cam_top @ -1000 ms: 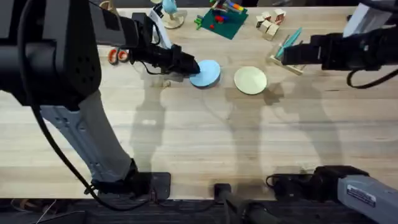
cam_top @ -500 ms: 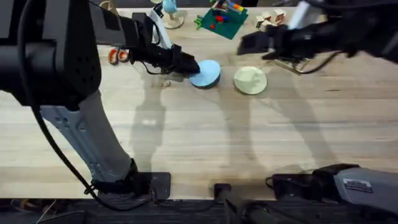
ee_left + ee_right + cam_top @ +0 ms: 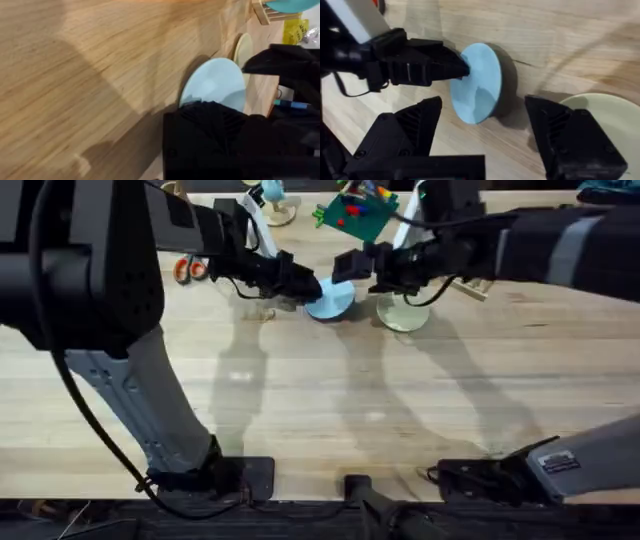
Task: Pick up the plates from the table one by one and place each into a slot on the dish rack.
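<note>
While the light blue plate (image 3: 330, 297) stands tilted on edge on the wooden surface (image 3: 320, 410), the left claw (image 3: 305, 286) pinches its left rim. The right claw (image 3: 365, 272), fingers spread wide, hovers just right of it, above the flat, round cream plate (image 3: 404, 313).

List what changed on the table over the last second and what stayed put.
The right gripper swung from the dish rack side across to the blue plate, open, above the cream plate. The left gripper stayed at the blue plate's edge; both plates kept their spots.
</note>
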{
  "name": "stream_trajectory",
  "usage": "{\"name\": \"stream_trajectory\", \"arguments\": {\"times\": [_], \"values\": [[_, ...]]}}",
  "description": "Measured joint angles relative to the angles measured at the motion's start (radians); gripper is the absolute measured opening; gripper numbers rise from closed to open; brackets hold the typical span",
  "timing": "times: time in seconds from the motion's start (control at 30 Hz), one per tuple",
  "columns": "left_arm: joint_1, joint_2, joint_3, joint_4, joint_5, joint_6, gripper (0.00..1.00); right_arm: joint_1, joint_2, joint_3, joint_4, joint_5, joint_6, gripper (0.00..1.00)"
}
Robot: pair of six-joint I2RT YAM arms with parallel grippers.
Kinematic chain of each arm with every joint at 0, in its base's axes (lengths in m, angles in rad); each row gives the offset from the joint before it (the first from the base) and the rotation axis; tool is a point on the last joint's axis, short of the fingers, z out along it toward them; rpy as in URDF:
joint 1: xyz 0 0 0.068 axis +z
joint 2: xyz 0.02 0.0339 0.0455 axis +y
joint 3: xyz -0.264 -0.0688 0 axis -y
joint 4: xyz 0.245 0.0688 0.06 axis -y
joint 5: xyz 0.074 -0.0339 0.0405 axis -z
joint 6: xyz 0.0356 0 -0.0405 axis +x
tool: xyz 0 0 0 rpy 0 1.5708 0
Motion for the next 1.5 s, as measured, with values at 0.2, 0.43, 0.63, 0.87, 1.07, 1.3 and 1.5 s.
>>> {"name": "stream_trajectory", "arguments": {"times": [0.2, 0.43, 0.63, 0.87, 1.07, 1.3, 1.5], "values": [[-0.009, 0.000, 0.005, 0.001, -0.009, 0.000, 0.041, 0.017, 0.049, 0.000, 0.025, 0.000, 0.035, 0.992], [-0.009, 0.000, 0.006, -0.001, -0.009, 0.000, 0.041, 0.026, 0.069, 0.000, 0.078, 0.000, 0.094, 0.924], [-0.009, 0.000, 0.006, -0.003, -0.009, 0.000, 0.041, 0.043, 0.078, 0.001, 0.086, 0.000, 0.136, 0.840], [-0.009, 0.000, 0.007, -0.006, -0.009, 0.000, 0.041, 0.050, 0.087, 0.001, 0.086, 0.000, 0.156, 0.664], [-0.009, 0.000, 0.007, -0.007, -0.010, 0.000, 0.041, 0.048, 0.088, 0.001, 0.078, 0.006, 0.161, 0.354], [-0.006, -0.001, 0.009, -0.008, -0.008, 0.000, 0.041, 0.037, 0.088, 0.001, 0.079, 0.024, 0.168, 0.035], [-0.006, -0.001, 0.009, -0.009, -0.005, 0.000, 0.041, 0.037, 0.088, 0.001, 0.079, 0.023, 0.169, 0.027]]}}
